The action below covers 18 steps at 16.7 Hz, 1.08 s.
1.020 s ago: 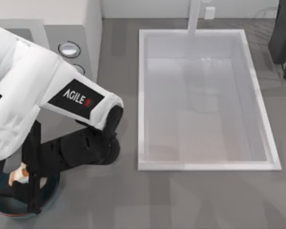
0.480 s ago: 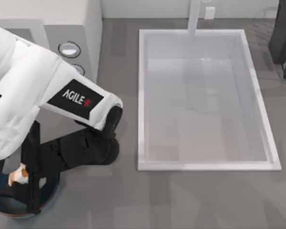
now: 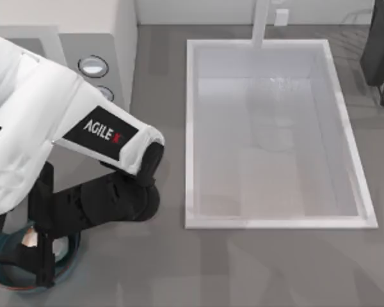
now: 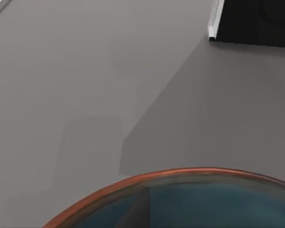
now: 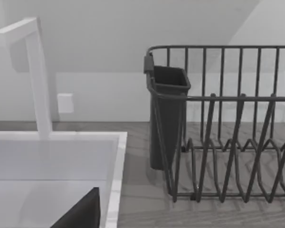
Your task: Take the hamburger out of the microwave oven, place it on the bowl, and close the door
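Observation:
The teal bowl (image 3: 69,265) with its reddish rim sits at the table's near left corner; its rim (image 4: 147,178) also shows in the left wrist view. My left gripper (image 3: 43,256) hangs low over the bowl, open above the hamburger (image 3: 28,238), of which a small cream and orange sliver peeks out beside the black fingers. The microwave oven (image 3: 95,48) stands at the far left, its grey knob panel showing; a white edge beside its dark opening (image 4: 213,23) appears in the left wrist view. The door is hidden under my left arm. A dark part of my right gripper (image 5: 80,213) shows over the sink.
A white sink basin (image 3: 192,134) with a tall faucet (image 3: 261,22) takes up the middle and right of the table. A dark wire dish rack (image 5: 228,142) with a dark cup (image 5: 168,114) stands at the far right. Bare grey counter lies in front of the sink.
My left gripper has let the hamburger go into the bowl, so less of the bun shows now. Nothing else has moved.

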### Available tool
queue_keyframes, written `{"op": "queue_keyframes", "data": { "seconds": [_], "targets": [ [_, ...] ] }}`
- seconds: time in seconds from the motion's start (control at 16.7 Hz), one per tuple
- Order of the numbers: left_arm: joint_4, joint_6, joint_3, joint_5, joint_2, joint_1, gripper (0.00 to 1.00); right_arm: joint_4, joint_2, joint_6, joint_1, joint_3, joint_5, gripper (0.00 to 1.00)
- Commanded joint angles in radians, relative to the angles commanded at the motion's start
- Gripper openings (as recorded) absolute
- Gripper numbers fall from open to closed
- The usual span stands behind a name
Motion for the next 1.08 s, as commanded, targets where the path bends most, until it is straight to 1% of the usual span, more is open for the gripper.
{"op": "queue_keyframes", "data": {
  "seconds": [0.3,0.36,0.48,0.6,0.72,0.84,0.96,1.08],
  "targets": [
    [0.0,0.0,0.0,0.0,0.0,0.0,1.0,0.0,0.0,0.0,0.0,0.0,0.0,1.0],
    [-0.015,-0.081,0.003,-0.039,-0.054,-0.012,1.0,0.0,0.0,0.0,0.0,0.0,0.0,1.0],
    [-0.007,-0.073,-0.002,-0.033,-0.064,-0.011,1.0,0.0,0.0,0.0,0.0,0.0,0.0,1.0],
    [0.036,-0.026,-0.032,-0.006,-0.114,-0.005,1.0,0.0,0.0,0.0,0.0,0.0,0.0,1.0],
    [0.109,0.061,-0.083,0.041,-0.205,0.007,1.0,0.0,0.0,0.0,0.0,0.0,0.0,1.0],
    [0.204,0.19,-0.151,0.101,-0.338,0.024,1.0,0.0,0.0,0.0,0.0,0.0,0.0,1.0],
    [0.319,0.362,-0.234,0.171,-0.511,0.048,1.0,0.0,0.0,0.0,0.0,0.0,0.0,1.0],
    [0.449,0.574,-0.331,0.248,-0.713,0.079,1.0,0.0,0.0,0.0,0.0,0.0,0.0,1.0]
  ]
}}
